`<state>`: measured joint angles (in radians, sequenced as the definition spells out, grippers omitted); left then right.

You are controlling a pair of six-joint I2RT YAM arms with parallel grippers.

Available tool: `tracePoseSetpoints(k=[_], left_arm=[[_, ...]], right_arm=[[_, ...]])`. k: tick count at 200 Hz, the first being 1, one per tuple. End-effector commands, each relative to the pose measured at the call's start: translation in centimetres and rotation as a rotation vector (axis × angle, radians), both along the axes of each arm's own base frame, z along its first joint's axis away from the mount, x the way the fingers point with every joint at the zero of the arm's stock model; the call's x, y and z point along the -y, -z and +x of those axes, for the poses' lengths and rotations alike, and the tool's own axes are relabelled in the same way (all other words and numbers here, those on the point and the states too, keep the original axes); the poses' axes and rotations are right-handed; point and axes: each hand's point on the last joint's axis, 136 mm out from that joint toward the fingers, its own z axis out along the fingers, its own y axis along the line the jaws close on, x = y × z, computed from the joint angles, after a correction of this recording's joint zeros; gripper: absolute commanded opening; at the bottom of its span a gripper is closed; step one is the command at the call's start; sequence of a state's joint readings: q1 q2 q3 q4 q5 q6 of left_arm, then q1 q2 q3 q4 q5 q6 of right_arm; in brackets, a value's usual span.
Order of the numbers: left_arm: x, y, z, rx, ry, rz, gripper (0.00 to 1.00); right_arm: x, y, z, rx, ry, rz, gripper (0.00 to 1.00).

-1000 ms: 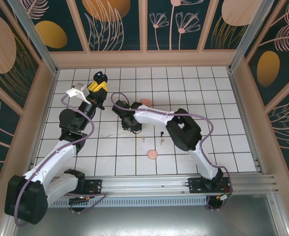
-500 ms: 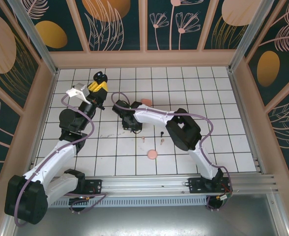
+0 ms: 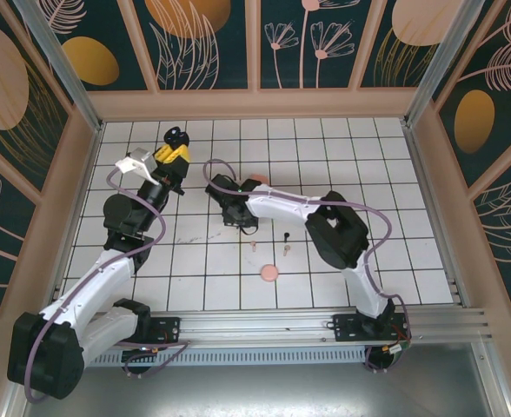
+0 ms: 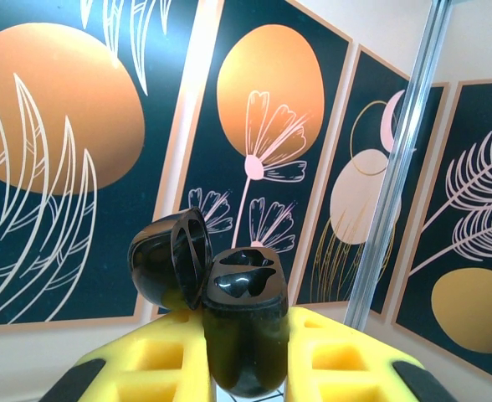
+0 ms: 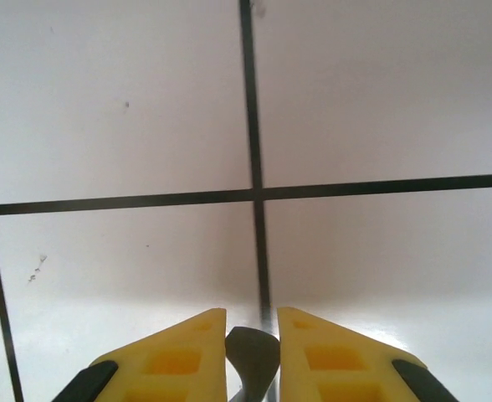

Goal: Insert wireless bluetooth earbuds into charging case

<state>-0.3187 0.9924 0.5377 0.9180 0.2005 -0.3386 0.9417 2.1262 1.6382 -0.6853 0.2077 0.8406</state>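
A dark bud (image 5: 253, 356) sits pinched between the yellow fingers of the right tool (image 5: 252, 316), which are pressed close on either side of it. It hangs low over the white tiles, just beside a crossing of grout lines, a little to the left of the middle of the tabletop (image 3: 394, 174). Only its rounded top shows in the right wrist view, so I cannot tell its shape beyond that. Three more buds lie loose on the tiles toward the near edge from that tool: a black bud (image 3: 286, 236), a pale bud (image 3: 254, 248) and a second pale bud (image 3: 286, 253), all near each other but apart. Closer still to the near edge lies a pink disc (image 3: 268, 274), alone on its tile. A second pink piece (image 3: 258, 179) shows on the far side of the right arm, partly hidden by it. Well apart from all of these, the left tool (image 4: 244, 327) is clamped on the case (image 4: 242, 335), a glossy black one held upright above the tiles near the far left corner. Its lid (image 4: 171, 260) stands swung open to the left, and the two wells in the top of the case show no buds inside.
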Motion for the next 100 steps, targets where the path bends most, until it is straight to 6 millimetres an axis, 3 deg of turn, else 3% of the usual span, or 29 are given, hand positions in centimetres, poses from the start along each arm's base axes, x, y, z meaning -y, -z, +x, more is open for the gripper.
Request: tracePoseSetpoints(k=[1,52,100], left_arm=[[-0.5,-1.1,-1.0,0.062,-0.009,-0.017,0.00],[0.7,-0.3,-2.1,0.119,0.042,0.080,0.00],[2.5,2.6,-2.6,0.165,0.094,0.251,0.00]], right_arm=[[1.6,-4.1,1.7,0.110,0.016,0.046,0.18],[5.5,-8.4,3.7,0.210,0.018,0.087,0.18],[8.2,-16.4,6.4,0.385,-0.021,0.170,0.18]])
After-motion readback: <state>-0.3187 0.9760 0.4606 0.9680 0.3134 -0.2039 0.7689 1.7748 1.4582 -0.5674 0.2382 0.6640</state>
